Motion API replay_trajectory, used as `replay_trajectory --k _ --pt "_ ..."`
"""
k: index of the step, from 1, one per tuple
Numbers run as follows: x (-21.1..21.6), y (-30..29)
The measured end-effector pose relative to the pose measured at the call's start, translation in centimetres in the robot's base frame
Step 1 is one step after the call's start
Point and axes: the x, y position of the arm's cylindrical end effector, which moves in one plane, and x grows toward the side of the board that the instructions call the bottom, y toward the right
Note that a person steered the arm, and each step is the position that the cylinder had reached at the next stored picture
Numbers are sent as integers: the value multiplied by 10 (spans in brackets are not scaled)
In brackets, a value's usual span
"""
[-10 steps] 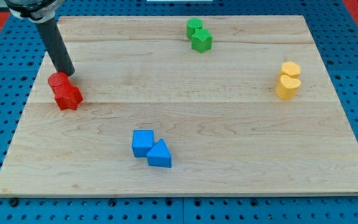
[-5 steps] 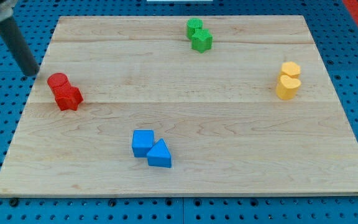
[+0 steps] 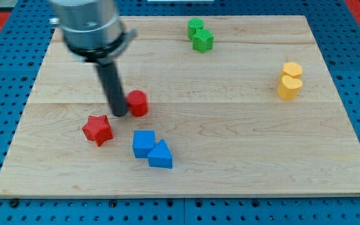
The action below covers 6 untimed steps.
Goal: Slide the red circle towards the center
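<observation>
The red circle block (image 3: 138, 103) lies on the wooden board, left of the middle. My tip (image 3: 119, 115) touches its left side; the dark rod rises from there toward the view's top left. A red star block (image 3: 97, 129) lies below and to the left of my tip, apart from the circle.
A blue cube (image 3: 144, 143) and a blue triangle (image 3: 160, 155) sit together just below the red circle. Two green blocks (image 3: 200, 35) are at the top middle. Two yellow blocks (image 3: 289, 80) are at the right. The board's left edge (image 3: 19, 119) borders a blue pegboard.
My tip swung out past the board's left edge, then came back in. The red circle moved right toward the middle. The red star moved down and right, and the two red blocks separated.
</observation>
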Motion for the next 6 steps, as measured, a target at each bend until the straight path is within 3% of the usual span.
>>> replay_trajectory --k 2,4,6 --pt "-3 54" --pt "-28 60" --pt "-3 156"
